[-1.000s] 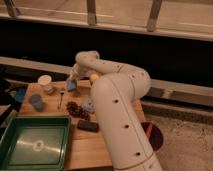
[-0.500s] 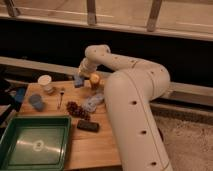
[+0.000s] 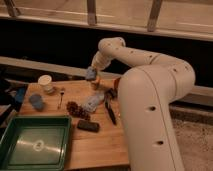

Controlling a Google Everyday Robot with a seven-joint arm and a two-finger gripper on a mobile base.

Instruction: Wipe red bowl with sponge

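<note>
The gripper [image 3: 93,75] is being held over the far side of the table [image 3: 100,146], closed on the sponge [image 3: 90,74]. The blue block is being pinched at the fingertips, to the left of the red bowl [image 3: 96,83]. Sponge and bowl are not touching. The bowl is being partly covered by the robot's arm, so only an orange-red patch is being shown, near the back of the table, just beyond the pale cloth [image 3: 93,102].

Handling, as a judgement: the sponge is being taken as light and soft, so it is probably being squashed a little by the grip. A hold across its upper part is being judged best, with the lower face being left free for wiping.

The bowl is being judged small, light, stiff and glossy inside, hence slippery. It is not being braced by anything, so it is likely to be slid or tipped if pressure is being put on the rim. Gentle pressure into the bowl's middle is being advised.

The black block [image 3: 88,126], green tray [image 3: 35,145] and white cup [image 3: 45,82] are being noted well apart from the bowl.
</note>
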